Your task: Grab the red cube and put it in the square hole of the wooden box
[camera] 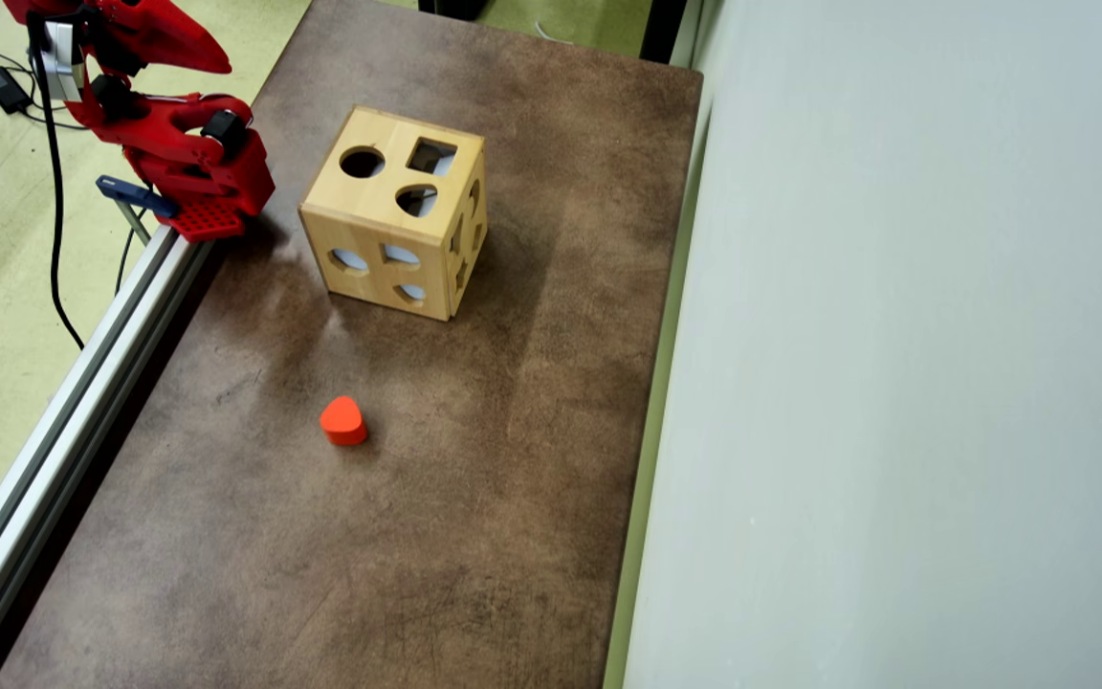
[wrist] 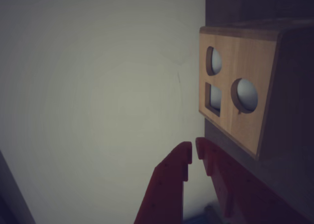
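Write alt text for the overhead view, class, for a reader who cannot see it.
A pale wooden box with shaped cut-outs, a square hole among those on top, stands on a brown table. An orange-red rounded block lies alone nearer the camera. The red robot arm sits folded at the table's upper left edge; no red cube is visible.

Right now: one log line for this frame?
gripper: nearly shut, empty | wooden box: upright on table | square hole: top face, nothing showing in it | red cube: not visible | orange-red rounded triangular block: on table, untouched
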